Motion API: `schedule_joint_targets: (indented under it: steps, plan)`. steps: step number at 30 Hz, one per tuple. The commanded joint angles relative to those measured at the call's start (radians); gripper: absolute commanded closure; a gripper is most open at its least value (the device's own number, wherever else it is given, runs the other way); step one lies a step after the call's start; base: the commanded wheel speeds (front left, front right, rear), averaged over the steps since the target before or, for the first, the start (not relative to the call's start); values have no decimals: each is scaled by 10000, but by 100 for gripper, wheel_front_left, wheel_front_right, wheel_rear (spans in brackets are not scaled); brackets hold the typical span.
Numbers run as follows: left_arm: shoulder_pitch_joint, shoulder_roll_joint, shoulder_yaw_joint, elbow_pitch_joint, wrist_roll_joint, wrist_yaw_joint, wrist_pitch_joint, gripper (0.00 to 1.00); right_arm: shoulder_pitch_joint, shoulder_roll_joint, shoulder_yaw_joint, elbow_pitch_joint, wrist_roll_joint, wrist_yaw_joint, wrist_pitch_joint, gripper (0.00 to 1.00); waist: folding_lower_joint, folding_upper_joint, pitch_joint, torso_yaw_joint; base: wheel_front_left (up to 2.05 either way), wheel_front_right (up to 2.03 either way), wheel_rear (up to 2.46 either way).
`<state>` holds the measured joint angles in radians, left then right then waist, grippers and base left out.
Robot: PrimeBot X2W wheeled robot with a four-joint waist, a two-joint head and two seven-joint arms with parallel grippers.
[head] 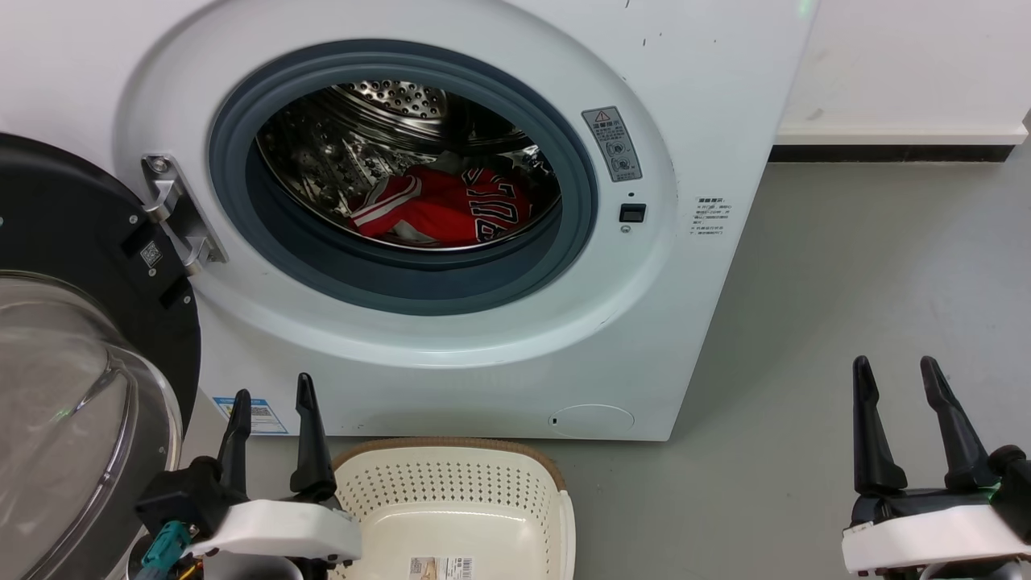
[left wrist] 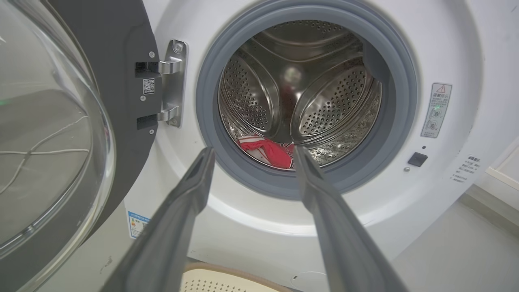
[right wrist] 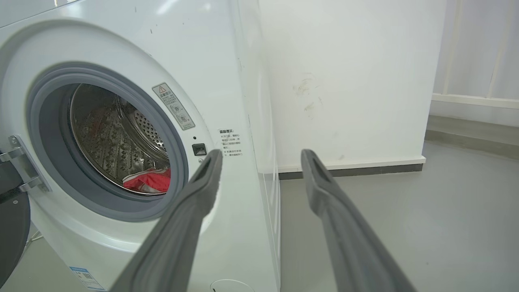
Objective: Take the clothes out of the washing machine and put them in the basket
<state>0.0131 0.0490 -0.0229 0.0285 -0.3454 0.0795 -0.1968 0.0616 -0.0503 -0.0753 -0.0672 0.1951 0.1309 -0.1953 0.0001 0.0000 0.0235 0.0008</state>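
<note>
While the washing machine (head: 483,379) stands with its black-framed round glass door (head: 80,419) swung wide to the robot's left on a metal hinge (head: 173,211), the clothes (head: 451,211) lie low in the perforated steel drum (head: 378,121), behind the grey rubber ring (head: 419,282); head view: a crumpled red garment with white and black trim and part of its black-and-white lettering rests on the lower drum wall, right of centre in the opening; a warning label (head: 612,143) sits on the white front panel to the right of the ring

Basket (head: 451,483): cream, perforated, with a brown woven-look rim; set on the grey floor (head: 805,322) directly before the base of the machine, just beside the left gripper on its right; a printed sticker shows on its inner bottom

Left gripper (head: 273,387): both dark fingers spread apart with nothing between them; poised in front of the machine and clear of it; left wrist view: the fingers point at the drum opening, with the red garment framed between their tips

Right gripper (head: 895,362): fingers likewise parted and holding nothing; poised above bare floor, well to the right of the machine; right wrist view: the fingers straddle the machine's right front edge, with a white wall (head: 910,64) beyond
</note>
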Motion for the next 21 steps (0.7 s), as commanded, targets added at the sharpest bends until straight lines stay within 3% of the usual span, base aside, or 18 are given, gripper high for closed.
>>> schedule_joint_targets:
  steps: [1,21]
  plan:
    - [40,17,-6,-63,225,-13,-88,0,32,-3,14,-157,-247,-3,-97,0,0,0,-2,0,0,0,0]
    - [261,19,-20,131,1608,-101,-484,0,310,2,33,-430,-1760,-3,-505,0,-1,0,-13,-19,0,0,0]
